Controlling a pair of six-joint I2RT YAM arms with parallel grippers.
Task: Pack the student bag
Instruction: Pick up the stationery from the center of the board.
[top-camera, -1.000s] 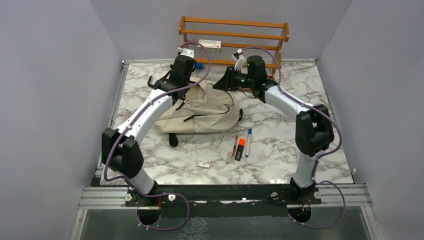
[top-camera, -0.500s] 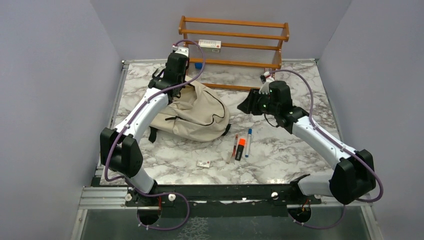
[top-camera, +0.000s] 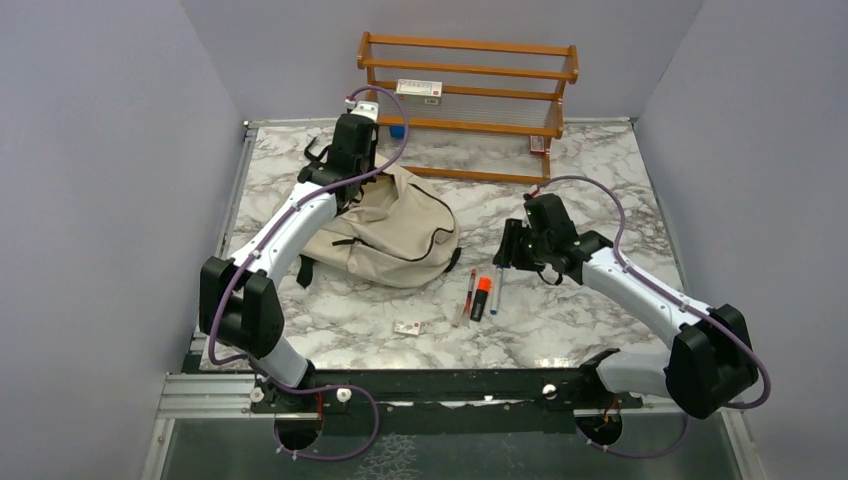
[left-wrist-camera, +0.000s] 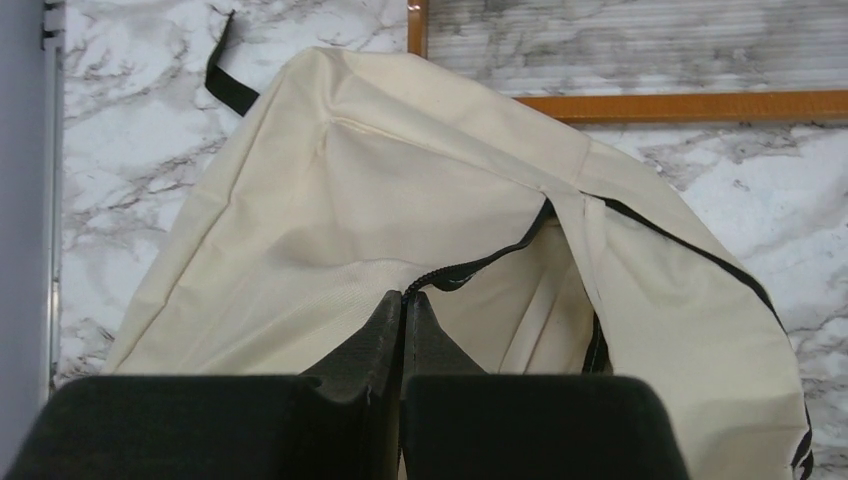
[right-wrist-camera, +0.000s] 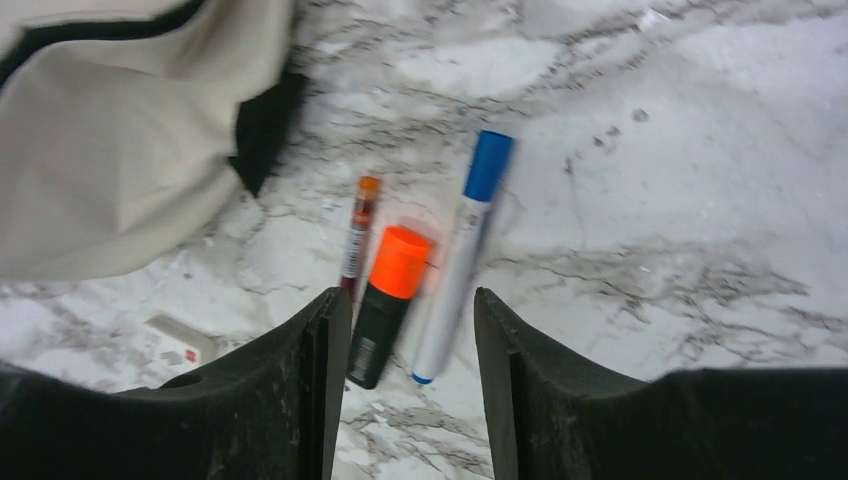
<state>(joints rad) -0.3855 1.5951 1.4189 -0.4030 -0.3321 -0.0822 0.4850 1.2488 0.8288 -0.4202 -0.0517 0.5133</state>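
Left wrist shows slumped cream student bag.

Cream bag, orange-capped marker, blue-capped pen, grey-veined marble table.

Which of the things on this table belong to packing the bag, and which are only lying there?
For the job, as it seems:
bag
orange marker
blue pen
red pen
small white block, perhaps an eraser

Only lying about:
wooden rack
white box on its shelf
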